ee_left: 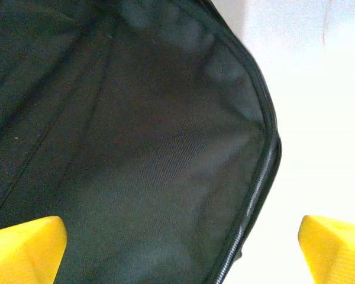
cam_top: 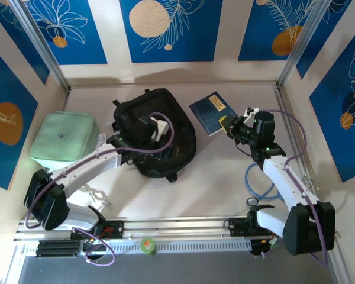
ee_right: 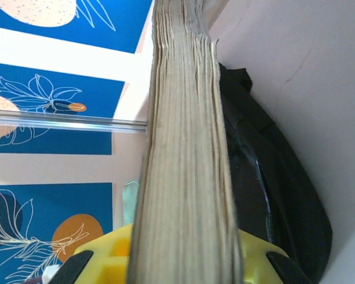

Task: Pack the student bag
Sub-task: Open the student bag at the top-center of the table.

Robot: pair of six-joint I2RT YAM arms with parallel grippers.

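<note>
Student bag [cam_top: 157, 133]: black, slumped flat mid-table and a little left of centre, top loop toward the back wall. In the left wrist view you see dark cloth [ee_left: 136, 148] and a zipper line along its edge. You cannot tell from any view whether a mouth stands open.

Left gripper [cam_top: 160, 127]: hangs over the bag's middle, jaws spread wide and holding nothing, with the yellow fingertips [ee_left: 23, 248] at either side of the cloth.

Right gripper [cam_top: 228, 124]: pinches a blue-covered book [cam_top: 213, 112] at its near corner, just right of the bag. The right wrist view has the page edge [ee_right: 186, 177] upright between the pads, with the bag [ee_right: 272, 195] beyond.

Risks, as judged:
- With nothing holding the cloth up, the soft opening likely sags. Your book may then land on top of the bag or catch the zipper edge.
- A corner pinch on a thick book invites it to swing or slip when tilted.
- The left arm lies across the bag, so your two arms may crowd each other on the way in.

Around: a pale mint-green bag [cam_top: 62, 141] sits at far left, well apart. A green tape roll [cam_top: 148, 244] rests on the near rail.
</note>
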